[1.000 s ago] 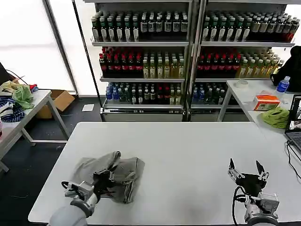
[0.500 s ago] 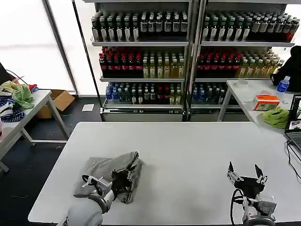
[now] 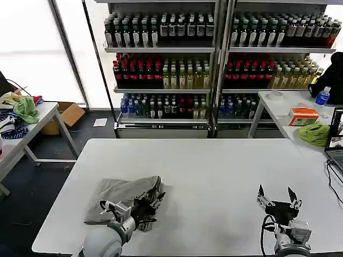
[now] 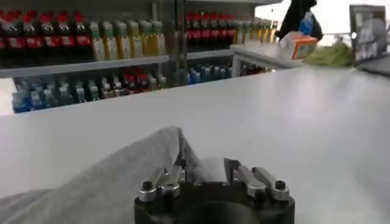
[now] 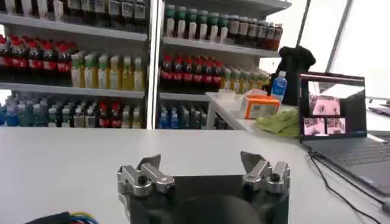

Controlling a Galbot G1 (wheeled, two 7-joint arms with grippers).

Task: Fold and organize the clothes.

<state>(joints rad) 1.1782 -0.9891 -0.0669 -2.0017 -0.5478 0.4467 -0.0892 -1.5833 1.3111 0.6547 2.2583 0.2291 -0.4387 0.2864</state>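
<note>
While its fingers (image 4: 178, 173) are standing open at a raised fold of the T-shirt (image 3: 122, 194), the left gripper (image 3: 148, 208) is sitting low at the garment's right edge. In the left wrist view the fingertips are standing wide apart at a peak of grey cloth that is standing up from the rest, with no fabric caught there. Behind the gripper, the left arm is reaching in from the table's near edge.

The T-shirt is lying bunched and partly folded on the table (image 3: 214, 171), in the near left part of the tabletop, with its left side flat and its right side gathered up against the gripper. No print is showing on the visible side.

The right gripper (image 3: 276, 196) is hovering near the table's near right corner, well apart from the T-shirt. Its fingers (image 5: 149, 163) are standing wide open with nothing between them, and they are pointing away from the robot toward the shelves (image 3: 214, 64) of bottles beyond the table's far edge.

A second table (image 3: 284, 107) is standing beyond the main table's far right corner, carrying a green cloth (image 3: 315, 132), an orange box (image 3: 303, 115) and a laptop (image 3: 337, 139) at its right side.
</note>
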